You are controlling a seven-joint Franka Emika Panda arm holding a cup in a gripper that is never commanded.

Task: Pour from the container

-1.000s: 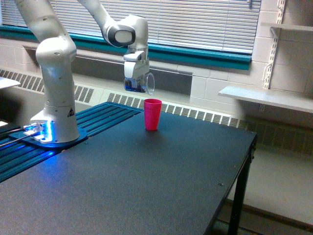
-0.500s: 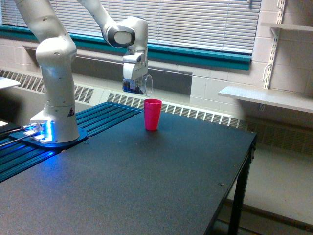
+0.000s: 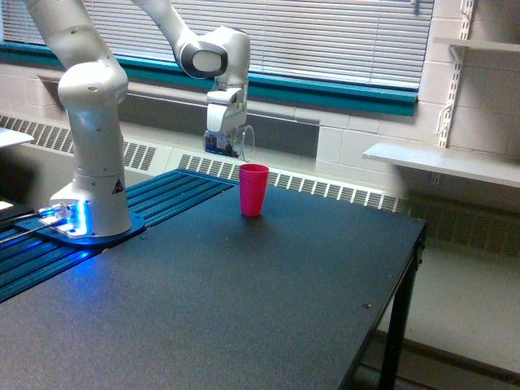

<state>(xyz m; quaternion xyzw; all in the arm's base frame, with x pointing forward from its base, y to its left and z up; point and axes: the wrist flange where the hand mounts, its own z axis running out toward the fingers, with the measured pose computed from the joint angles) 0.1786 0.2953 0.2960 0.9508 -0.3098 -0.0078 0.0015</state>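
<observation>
Table [image 3: 268,301]: you have it filling the lower middle of the exterior view.
Arm base [image 3: 89,219]: on the table's edge at the exterior view's left.
Pink cup [image 3: 253,189]: upright on the table, toward its far side, to the right of the arm base.
Gripper [image 3: 223,142]: above the pink cup and slightly left of it, apart from it.
Container [image 3: 242,141]: in the gripper, tipped on its side, above the pink cup's rim.
Shelf [image 3: 443,162]: beyond the table at the exterior view's right, on the wall.

Clear plastic container [image 3: 242,140] — opaque glossy pink cup [image 3: 253,189], matt table [image 3: 244,309].

Clear cup [image 3: 236,143] raised slightly
</observation>
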